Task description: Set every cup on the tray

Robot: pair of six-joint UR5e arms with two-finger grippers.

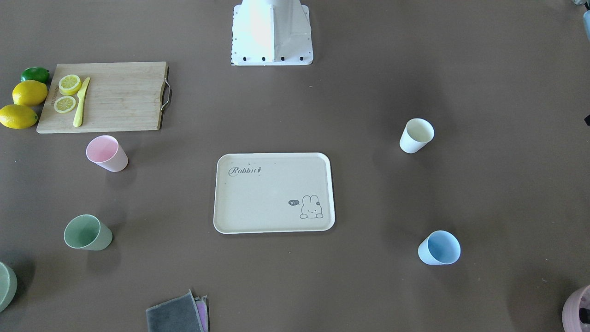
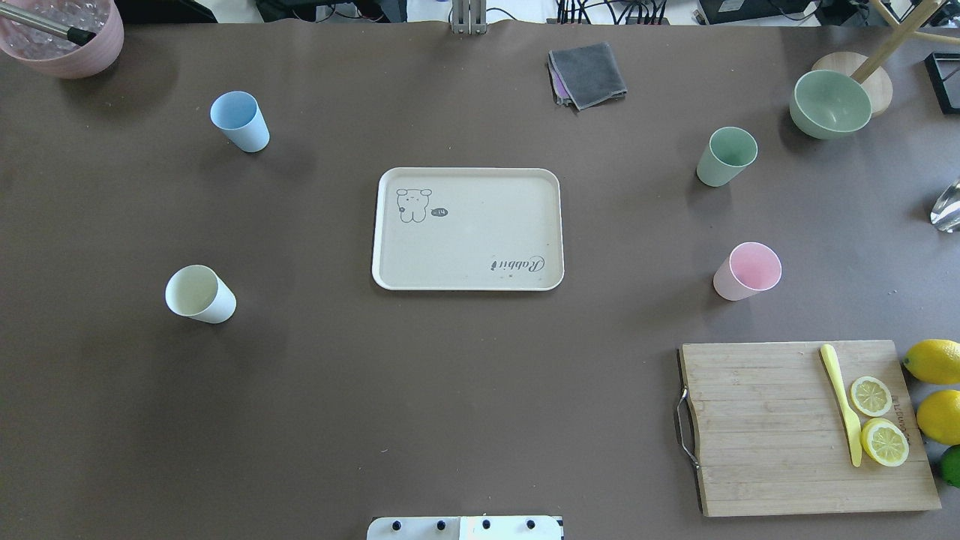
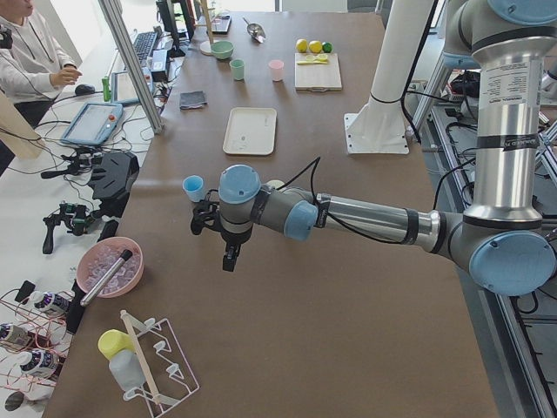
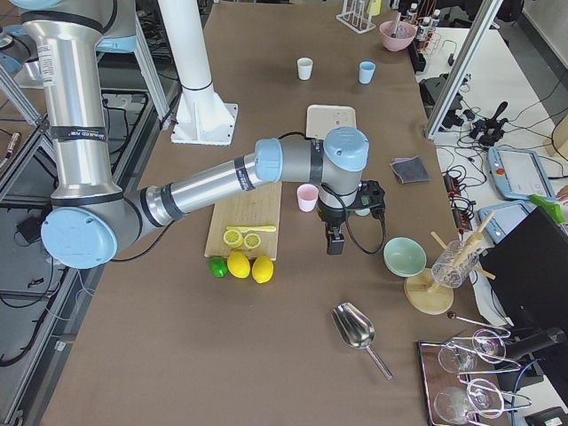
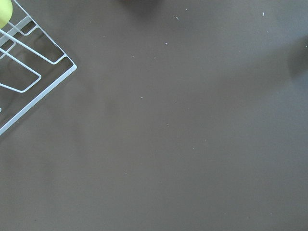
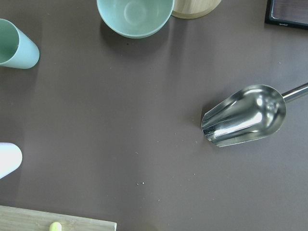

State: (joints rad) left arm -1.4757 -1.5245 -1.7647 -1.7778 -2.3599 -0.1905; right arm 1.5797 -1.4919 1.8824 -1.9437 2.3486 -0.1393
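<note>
The cream tray [image 2: 465,232] lies at the table's middle with nothing on it; it also shows in the front view [image 1: 272,198]. Four cups stand upright on the table around it: blue [image 2: 239,121], white [image 2: 199,294], green [image 2: 726,156] and pink [image 2: 746,271]. My left gripper [image 3: 228,254] hangs over the table's left end, past the blue cup [image 3: 192,187]. My right gripper [image 4: 335,241] hangs beyond the pink cup [image 4: 307,197]. Both show only in the side views, so I cannot tell whether they are open or shut.
A wooden cutting board [image 2: 757,427] carries lemon slices and a yellow knife, with lemons [image 2: 934,361] beside it. A green bowl [image 2: 830,103], a grey cloth [image 2: 589,73], a pink bowl [image 2: 64,34], a metal scoop [image 6: 245,115] and a wire rack [image 5: 24,72] lie around the edges.
</note>
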